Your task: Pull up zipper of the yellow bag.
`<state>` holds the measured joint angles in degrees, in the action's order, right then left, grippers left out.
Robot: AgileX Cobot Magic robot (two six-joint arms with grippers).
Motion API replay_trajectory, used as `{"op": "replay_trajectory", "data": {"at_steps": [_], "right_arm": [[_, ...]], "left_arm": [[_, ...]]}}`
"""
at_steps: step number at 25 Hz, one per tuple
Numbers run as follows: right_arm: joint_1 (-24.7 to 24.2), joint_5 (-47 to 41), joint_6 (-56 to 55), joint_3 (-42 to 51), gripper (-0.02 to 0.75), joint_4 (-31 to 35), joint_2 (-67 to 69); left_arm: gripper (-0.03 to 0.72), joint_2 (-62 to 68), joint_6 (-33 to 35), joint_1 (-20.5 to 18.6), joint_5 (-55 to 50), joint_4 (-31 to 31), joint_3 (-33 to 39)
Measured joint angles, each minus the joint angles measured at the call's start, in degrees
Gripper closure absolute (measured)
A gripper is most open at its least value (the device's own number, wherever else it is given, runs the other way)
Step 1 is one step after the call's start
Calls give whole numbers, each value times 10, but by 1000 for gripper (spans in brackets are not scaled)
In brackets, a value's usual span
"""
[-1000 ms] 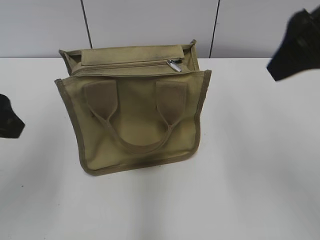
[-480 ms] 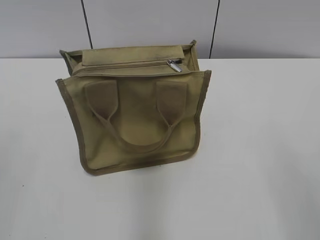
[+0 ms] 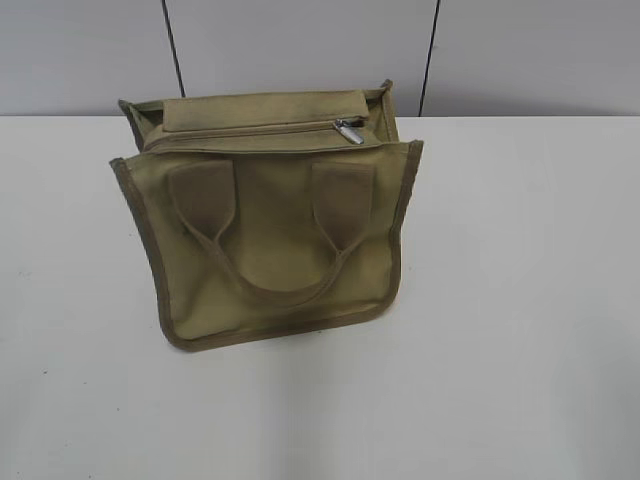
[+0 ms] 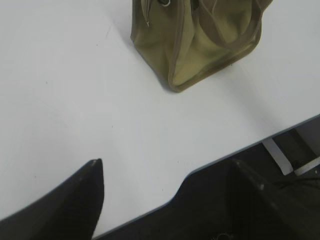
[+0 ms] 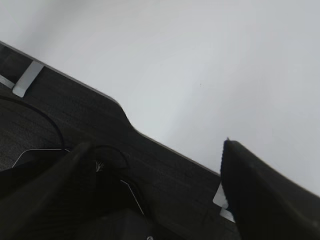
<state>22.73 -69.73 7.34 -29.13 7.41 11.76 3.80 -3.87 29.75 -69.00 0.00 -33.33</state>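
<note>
- Both arms, seen at the exterior view's edges a second ago, have gone from it; the yellow bag point(image 3: 270, 215) has not shifted.
- Its zipper point(image 3: 262, 128) pull sits at the far-right end.
- Left gripper point(image 4: 167, 175) is spread, well short of the bag.
- Right gripper point(image 5: 157, 155) is spread over the table point(image 5: 210, 65) edge.

A white table point(image 3: 520, 300) fills most of the exterior view, evenly lit with only soft shadows. Behind it stands a pale grey panelled wall point(image 3: 300, 50), split by two thin dark vertical seams point(image 3: 172, 45). The wrist views show the table's front edge point(image 4: 215, 165) and a dark floor point(image 5: 60, 110) beyond it, crossed by black cables point(image 5: 45, 120).
</note>
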Motion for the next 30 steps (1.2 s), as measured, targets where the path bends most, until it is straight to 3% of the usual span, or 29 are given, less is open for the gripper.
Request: {"op": "replay_trajectory", "data": {"at_steps": [6,18,21,26,30], "right_arm": [[0,53,0,18,152,0,0],[-1,69,0,25,152,1,0],[-33,69,0,25,153,5,0],[-157,70,0,25,153,6,0],[-234,70,0,25,153,6,-3]], "left_arm": [[120,1,12,0,74,-4,22],[169,1,14,-4,87,-7,27],[173,1,14,-54,88,-8,27],[176,1,14,-193,89,-8,27],[187,-4,14,-281,90,-8,27]]}}
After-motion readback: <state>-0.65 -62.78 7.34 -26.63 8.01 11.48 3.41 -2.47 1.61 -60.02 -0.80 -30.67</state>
